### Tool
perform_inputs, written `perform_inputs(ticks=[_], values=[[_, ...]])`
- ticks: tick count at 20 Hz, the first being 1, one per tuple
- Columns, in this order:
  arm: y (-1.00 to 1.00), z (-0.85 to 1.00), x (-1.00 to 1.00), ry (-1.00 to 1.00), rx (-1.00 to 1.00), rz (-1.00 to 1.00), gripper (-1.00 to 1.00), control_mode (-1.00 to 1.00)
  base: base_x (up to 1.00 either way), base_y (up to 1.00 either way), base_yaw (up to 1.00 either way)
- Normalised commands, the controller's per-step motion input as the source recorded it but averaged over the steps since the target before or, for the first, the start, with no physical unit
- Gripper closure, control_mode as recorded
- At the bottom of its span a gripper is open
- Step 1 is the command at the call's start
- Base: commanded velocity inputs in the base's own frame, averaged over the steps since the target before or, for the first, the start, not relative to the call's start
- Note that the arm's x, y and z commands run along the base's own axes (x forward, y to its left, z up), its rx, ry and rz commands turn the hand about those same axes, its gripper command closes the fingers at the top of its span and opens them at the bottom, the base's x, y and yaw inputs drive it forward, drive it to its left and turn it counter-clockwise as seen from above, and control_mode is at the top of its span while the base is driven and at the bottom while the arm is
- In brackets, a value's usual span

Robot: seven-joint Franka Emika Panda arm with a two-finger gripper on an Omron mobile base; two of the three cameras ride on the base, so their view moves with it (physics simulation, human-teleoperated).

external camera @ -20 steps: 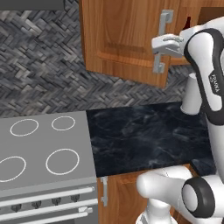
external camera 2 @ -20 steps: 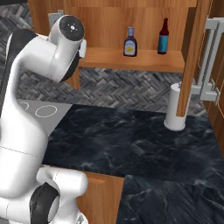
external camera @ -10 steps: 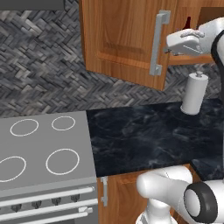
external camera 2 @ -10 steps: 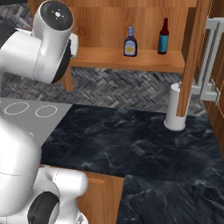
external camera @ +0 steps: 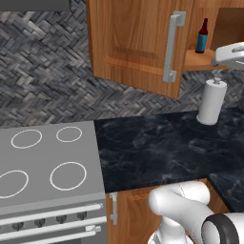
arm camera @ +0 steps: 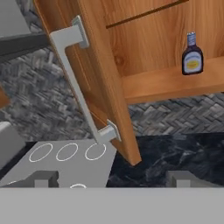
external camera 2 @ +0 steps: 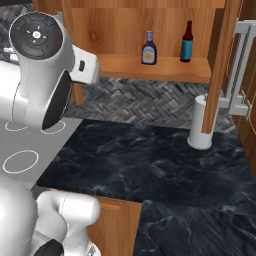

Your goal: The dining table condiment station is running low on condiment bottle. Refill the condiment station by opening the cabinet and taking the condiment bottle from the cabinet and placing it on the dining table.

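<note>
1. Your two-finger gripper [arm camera: 111, 178] shows its two dark tips at the bottom of the hand view, set wide apart with nothing between them. It holds nothing and touches nothing.
2. Just ahead of the tips stands the swung-out orange-brown panelled cabinet door [arm camera: 94, 65] with its long silver bar handle [arm camera: 81, 87]. The gripper is off that handle, with the grey stove top with white rings [arm camera: 70, 153] below.
3. Past the door edge the orange-brown wooden wall cabinet [external camera 2: 150, 30] is open, so the opening step looks done.
4. The task's thing, a squat dark condiment bottle with a yellow label and a narrow capped neck [arm camera: 192, 54], stands upright on the wooden shelf [arm camera: 166, 83], well apart from the gripper. In the right base view it is at [external camera 2: 148, 48].
5. Expect a light, stiff, smooth-sided bottle that could slip or tip. I judge the broad labelled body the place to take hold, not the thin neck.
6. Further along the shelf stands a slim dark bottle with a blue label and red cap [external camera 2: 187, 42], near but apart; do not knock it.
7. A white paper towel roll on its stand [external camera 2: 201, 123] sits on the glossy black marble counter [external camera 2: 150, 165] below.
</note>
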Motion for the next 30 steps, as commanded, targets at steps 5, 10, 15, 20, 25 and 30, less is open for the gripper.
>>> perform_inputs(ticks=[5,10,15,20,25,30], values=[[-0.39,-0.18,0.33,0.00,0.00,-0.13,-1.00,-1.00,0.00,0.00,0.00],[-0.34,-0.01,0.43,0.04,0.00,0.00,-1.00,-1.00,0.00,0.00,0.00],[-0.13,0.00,0.43,0.05,0.00,0.02,-1.00,-1.00,0.00,0.00,0.00],[-0.15,-0.21,0.47,0.00,-0.01,0.00,-1.00,-1.00,0.00,0.00,0.00],[-0.18,0.00,0.31,0.00,-0.04,0.01,-1.00,-1.00,0.00,0.00,0.00],[-0.13,0.00,0.41,0.00,-0.07,0.04,-1.00,-1.00,0.00,0.00,0.00]])
